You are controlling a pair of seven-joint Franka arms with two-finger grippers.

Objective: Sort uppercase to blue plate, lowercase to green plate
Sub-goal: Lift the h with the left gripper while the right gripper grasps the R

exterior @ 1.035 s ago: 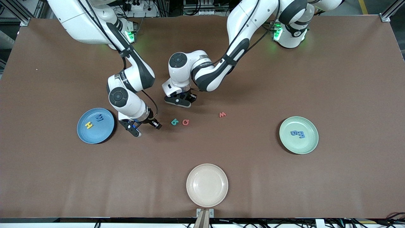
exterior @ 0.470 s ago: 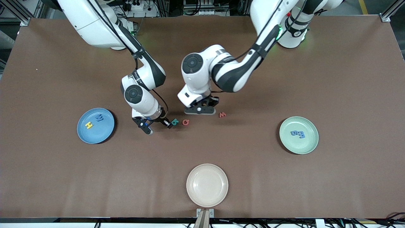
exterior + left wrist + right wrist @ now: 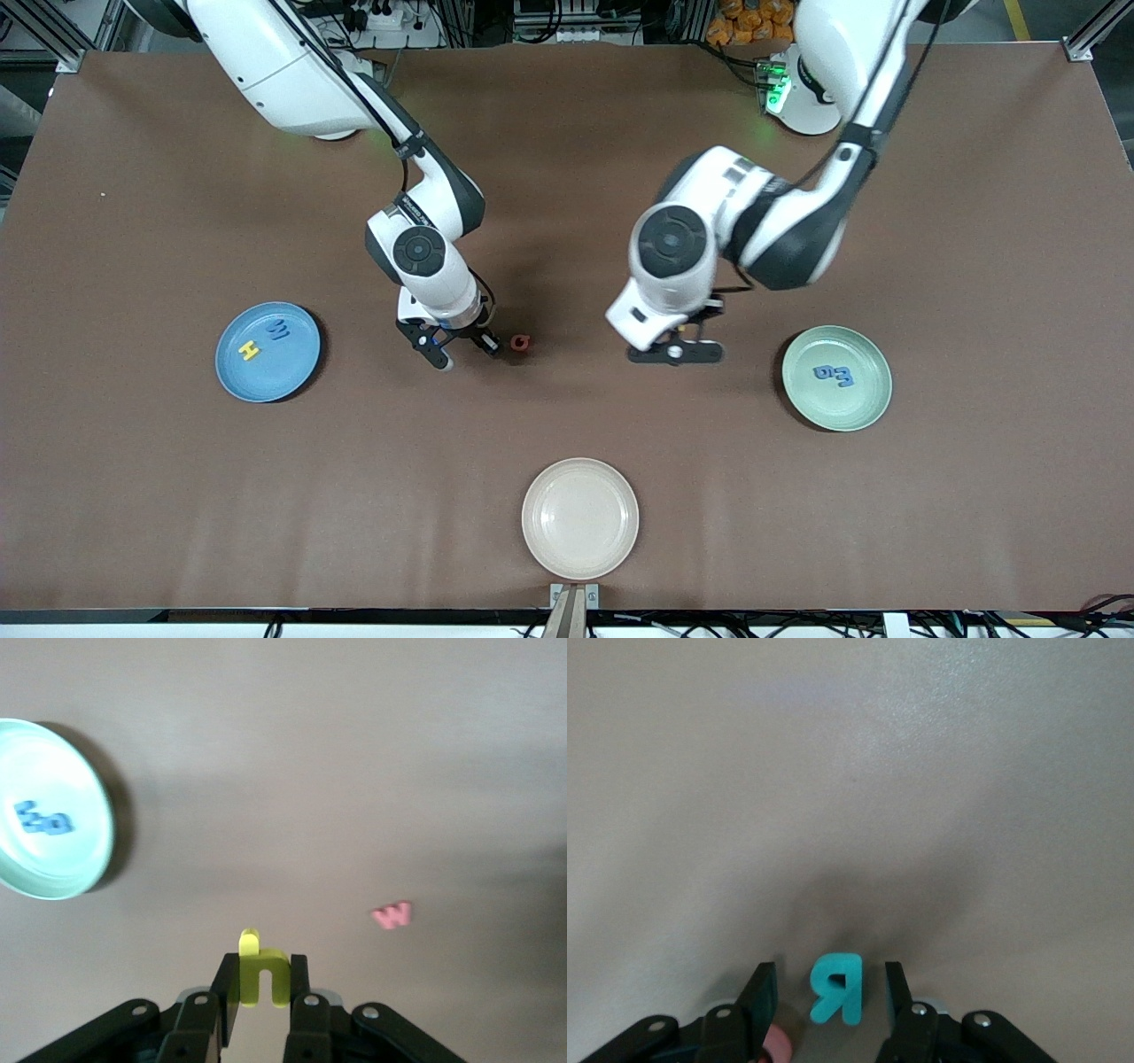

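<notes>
Between your right gripper's [image 3: 824, 992] parted fingers [image 3: 764, 988] sits the teal R [image 3: 836, 988] on the table, ungrasped, with the red Q [image 3: 520, 342] just beside it. Your left gripper [image 3: 263, 979] clamps the yellow h [image 3: 261, 973] above the table, with the red w [image 3: 392, 915] lying below. You see the blue plate [image 3: 297, 372] carrying yellow H [image 3: 250, 351] and blue M [image 3: 279, 331]; the green plate [image 3: 864, 403] carries two blue letters [image 3: 834, 375].

Yellow h [image 3: 260, 976] upright, pinched in my left jaws over counter. Teal R [image 3: 836, 988] on counter btwn my open right jaws, red Q [image 3: 520, 343] just beside. Yellow H [image 3: 251, 351] + blue M [image 3: 278, 332] on blue plate [image 3: 297, 372]; blue g [image 3: 825, 372] + m [image 3: 843, 379] on green plate [image 3: 864, 408]. Red w [image 3: 392, 915] flat on counter.
</notes>
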